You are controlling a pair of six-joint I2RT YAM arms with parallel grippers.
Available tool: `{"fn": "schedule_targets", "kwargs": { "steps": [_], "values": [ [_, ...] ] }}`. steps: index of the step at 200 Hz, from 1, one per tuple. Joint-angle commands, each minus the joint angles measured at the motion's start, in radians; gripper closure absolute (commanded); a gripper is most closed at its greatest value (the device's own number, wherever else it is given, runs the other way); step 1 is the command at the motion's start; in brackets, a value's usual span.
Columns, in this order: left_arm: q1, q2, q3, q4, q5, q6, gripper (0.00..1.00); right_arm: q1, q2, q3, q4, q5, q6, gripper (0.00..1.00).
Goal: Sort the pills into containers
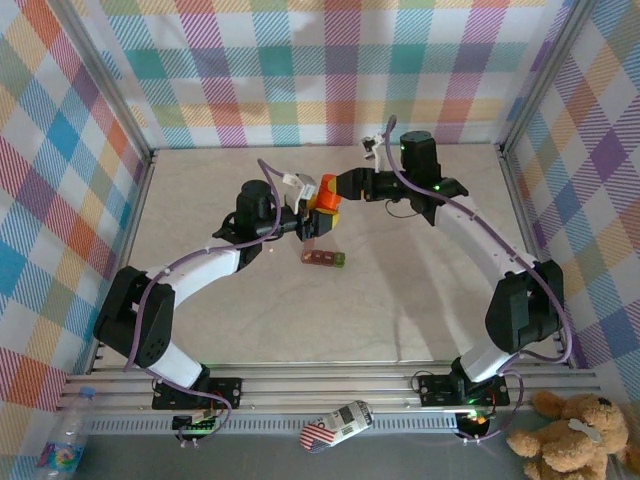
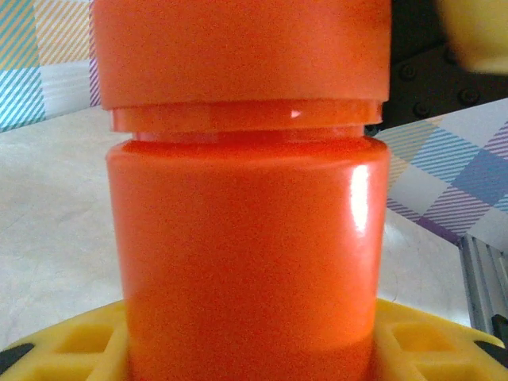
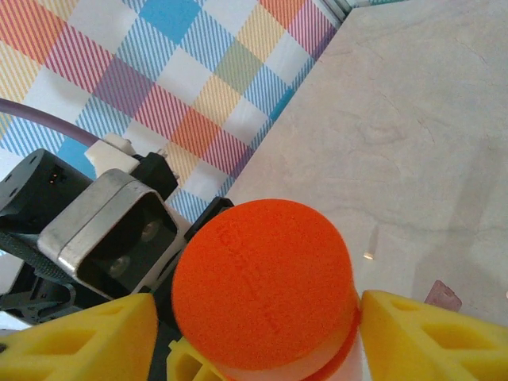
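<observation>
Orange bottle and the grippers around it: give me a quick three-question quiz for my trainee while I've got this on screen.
1. True or false: the left gripper is clear of the orange bottle.
2. In the right wrist view, what sits between the fingers of the right gripper? A) the bottle's cap B) the container strip C) nothing
3. In the top view, compared with the bottle, does the container strip lie on the table nearer the arm bases or nearer the back wall?

Key: 1 false, its fingers flank the bottle's body; 2 A; 3 nearer the arm bases.
</observation>
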Motion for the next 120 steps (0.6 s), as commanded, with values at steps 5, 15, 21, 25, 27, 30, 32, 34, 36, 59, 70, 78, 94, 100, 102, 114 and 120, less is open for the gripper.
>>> {"fn": "schedule_targets", "kwargs": {
  "steps": [5,15,21,25,27,30,32,34,36,59,70,78,94,100,102,114,120],
  "values": [
    [-0.001,-0.002,0.038,0.019,0.028,-0.005,1.0,0.025,0.019,0.036,0.004,-0.055,-0.018,0.38],
    [-0.001,-0.003,0.04,0.017,0.028,-0.004,1.0,0.026,0.022,0.034,0.002,-0.06,-0.02,0.43],
    [-0.001,-0.003,0.04,0.017,0.028,-0.005,1.0,0.028,0.023,0.032,0.003,-0.061,-0.02,0.47],
    [-0.001,-0.004,0.04,0.017,0.026,-0.005,1.0,0.031,0.023,0.03,0.002,-0.061,-0.021,0.49],
    [-0.001,-0.004,0.041,0.017,0.025,-0.006,1.0,0.031,0.022,0.029,0.002,-0.06,-0.02,0.5],
    [-0.001,-0.003,0.04,0.017,0.024,-0.005,1.0,0.031,0.023,0.028,0.002,-0.059,-0.02,0.52],
    [-0.001,-0.005,0.04,0.017,0.023,-0.007,1.0,0.033,0.022,0.027,0.003,-0.059,-0.018,0.53],
    [-0.001,-0.006,0.04,0.018,0.02,-0.007,1.0,0.034,0.021,0.025,0.004,-0.057,-0.016,0.54],
    [-0.001,-0.006,0.039,0.018,0.018,-0.007,1.0,0.036,0.021,0.023,0.007,-0.056,-0.015,0.54],
    [-0.006,-0.004,0.037,0.028,-0.039,-0.024,1.0,0.054,0.011,-0.003,0.028,0.015,0.026,0.6],
    [-0.017,-0.009,0.034,0.028,-0.11,-0.025,1.0,0.073,0.008,-0.02,0.034,0.093,0.058,0.62],
    [-0.032,-0.015,0.027,0.028,-0.176,-0.013,1.0,0.09,0.005,-0.037,0.052,0.145,0.083,0.62],
    [-0.075,-0.032,-0.001,0.039,-0.346,0.023,1.0,0.128,0.001,-0.065,0.083,0.254,0.141,0.64],
    [-0.093,-0.037,-0.016,0.058,-0.405,0.035,1.0,0.144,-0.002,-0.076,0.095,0.306,0.167,0.64],
    [-0.097,-0.04,-0.021,0.065,-0.428,0.039,1.0,0.15,-0.002,-0.08,0.098,0.322,0.177,0.64],
    [-0.124,-0.044,-0.051,0.123,-0.533,0.041,1.0,0.177,-0.003,-0.098,0.129,0.4,0.229,0.64],
    [-0.134,-0.044,-0.059,0.144,-0.576,0.036,1.0,0.192,-0.001,-0.104,0.14,0.434,0.254,0.64]
  ]
}}
